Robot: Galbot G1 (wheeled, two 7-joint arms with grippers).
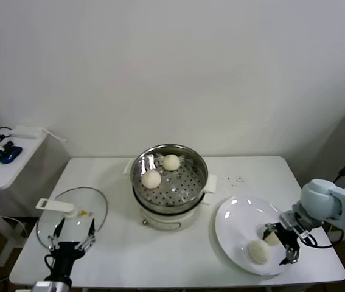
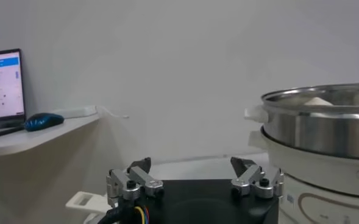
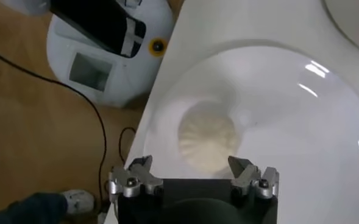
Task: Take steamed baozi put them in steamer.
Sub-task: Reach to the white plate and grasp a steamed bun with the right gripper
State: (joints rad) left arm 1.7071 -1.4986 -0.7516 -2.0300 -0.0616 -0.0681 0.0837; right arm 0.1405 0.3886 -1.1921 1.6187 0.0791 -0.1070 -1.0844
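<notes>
The steamer (image 1: 169, 176) stands mid-table, a shiny perforated basket on a cream cooker base, also visible in the left wrist view (image 2: 316, 122). Two baozi lie in it (image 1: 151, 179) (image 1: 171, 162). Two more baozi rest on the white plate (image 1: 239, 228) at the right, one near its front (image 1: 258, 250) and one (image 1: 272, 238) partly hidden by my right gripper (image 1: 280, 242). That gripper is open and low over the plate's right rim. In the right wrist view a baozi (image 3: 206, 135) lies just ahead of the right gripper (image 3: 191, 164), untouched. My left gripper (image 1: 72, 236) (image 2: 191, 164) is open and empty at the front left.
A round glass lid (image 1: 75, 213) with a white handle lies at the table's left, under my left gripper. A side table (image 1: 5, 164) with a blue mouse (image 2: 44, 120) stands at the far left. A white machine (image 3: 106, 49) and a cable sit on the floor beyond the table's front edge.
</notes>
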